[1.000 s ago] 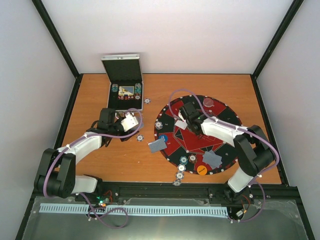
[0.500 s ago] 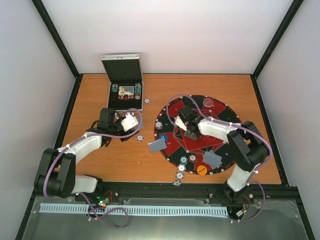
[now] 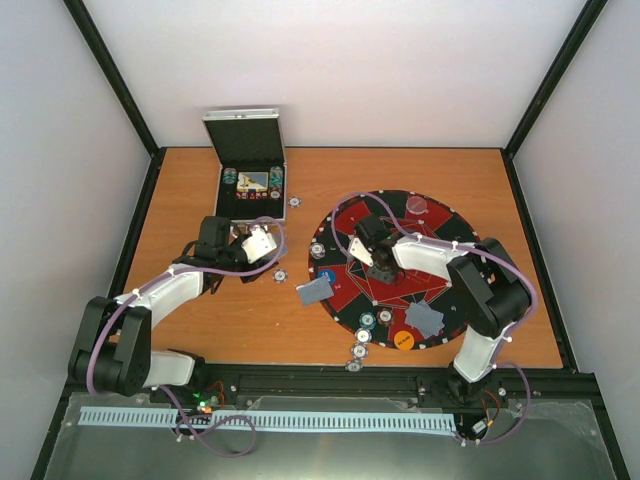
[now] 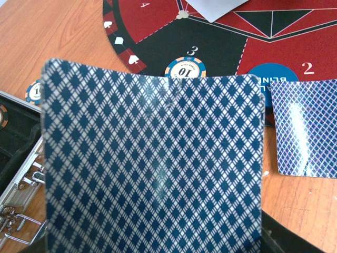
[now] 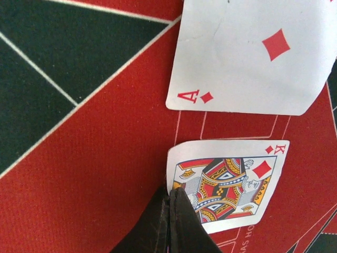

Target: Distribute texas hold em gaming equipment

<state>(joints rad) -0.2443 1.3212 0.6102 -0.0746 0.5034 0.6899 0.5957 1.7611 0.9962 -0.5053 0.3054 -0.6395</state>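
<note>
Cards with blue diamond-patterned backs (image 4: 152,163) are standing upright in my left gripper (image 3: 256,243), which is clamping them above the orange wooden table (image 3: 180,200), beside the round red-and-black felt mat (image 5: 79,158). My right gripper (image 5: 171,213) is pointing down at that mat, fingers pressed together at a corner of the face-up king of diamonds card (image 5: 231,182), possibly pinching it. The face-up ace of diamonds card (image 5: 247,58) is lying just beyond.

Overhead, two close wrist views; shared mat (image 3: 348,214)
</note>
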